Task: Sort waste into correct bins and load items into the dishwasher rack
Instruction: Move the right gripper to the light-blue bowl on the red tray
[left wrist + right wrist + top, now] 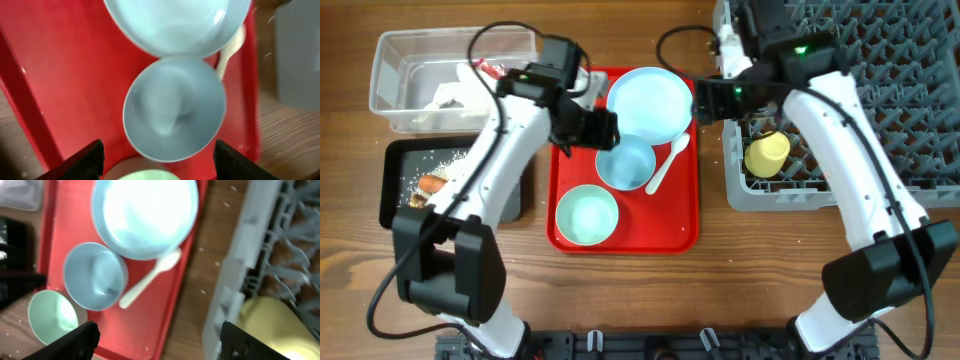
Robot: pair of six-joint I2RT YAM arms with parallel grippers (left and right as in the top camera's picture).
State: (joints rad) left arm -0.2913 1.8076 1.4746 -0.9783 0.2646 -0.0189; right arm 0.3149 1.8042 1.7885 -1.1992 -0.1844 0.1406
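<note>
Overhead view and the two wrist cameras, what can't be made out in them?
Black tray, overhead: the left arm covers its right side; scraps on it too small to name.
White spoon, left wrist: blurred, handle hidden by the light blue bowl.
Yellow cup, right wrist: blurred, cut off by the bottom edge.
Dishwasher rack, overhead: cut off by the right edge.

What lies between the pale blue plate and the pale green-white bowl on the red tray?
The light blue bowl lies between the pale blue plate and the pale green-white bowl. The overhead view shows this plainly.
</note>
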